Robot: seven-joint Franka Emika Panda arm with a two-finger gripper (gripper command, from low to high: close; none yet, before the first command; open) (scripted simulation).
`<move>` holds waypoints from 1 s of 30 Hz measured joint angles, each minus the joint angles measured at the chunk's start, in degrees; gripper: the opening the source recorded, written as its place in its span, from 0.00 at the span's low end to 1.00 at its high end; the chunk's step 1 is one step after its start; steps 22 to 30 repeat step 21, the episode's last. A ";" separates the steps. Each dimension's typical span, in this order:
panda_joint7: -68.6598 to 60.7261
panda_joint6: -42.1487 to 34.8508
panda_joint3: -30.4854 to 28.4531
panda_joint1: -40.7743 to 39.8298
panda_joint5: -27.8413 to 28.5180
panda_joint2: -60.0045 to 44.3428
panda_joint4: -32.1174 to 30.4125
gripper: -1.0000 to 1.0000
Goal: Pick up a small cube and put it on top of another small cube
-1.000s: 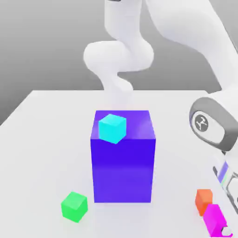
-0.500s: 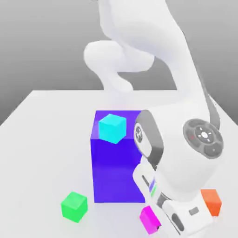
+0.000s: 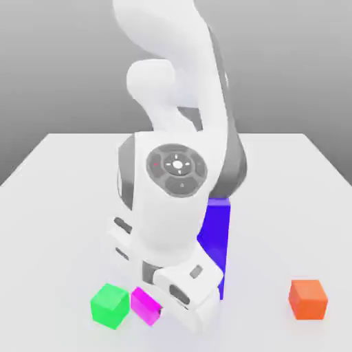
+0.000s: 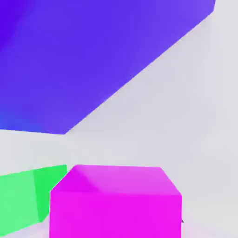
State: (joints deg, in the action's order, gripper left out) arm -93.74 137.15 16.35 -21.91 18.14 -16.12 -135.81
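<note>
On the white table, the blue-violet block serves as the landmark; in the exterior view only its right-hand edge shows behind the robot's white arm, which bends down in front of it. In the hand view the block looms as a broad violet face above the pale tabletop. The gripper hangs low in front of the block, toward the exterior view's left of its visible edge, its jaws drawn in narrow and clamped on the small cube. That magenta-pink cube sits close under the hand camera. A green cube rests on the table just beside the small cube, on the side away from the block; its face appears next to the magenta one in the hand view. An orange cube lies on the table well apart, off the block's other side.
</note>
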 joint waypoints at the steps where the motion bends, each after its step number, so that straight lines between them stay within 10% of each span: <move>1: -3.16 0.93 0.22 -1.10 -0.65 0.84 -1.08 0.00; 13: -41.53 13.71 0.40 -12.02 -14.56 14.14 -13.48 0.00; 17: -40.20 21.55 -1.37 -10.58 -11.11 6.65 -13.90 0.00; 18: -39.26 23.30 -2.33 -9.87 -9.75 4.75 -13.79 1.00; 30: -39.26 23.29 -2.34 -9.85 -9.75 4.75 -13.79 1.00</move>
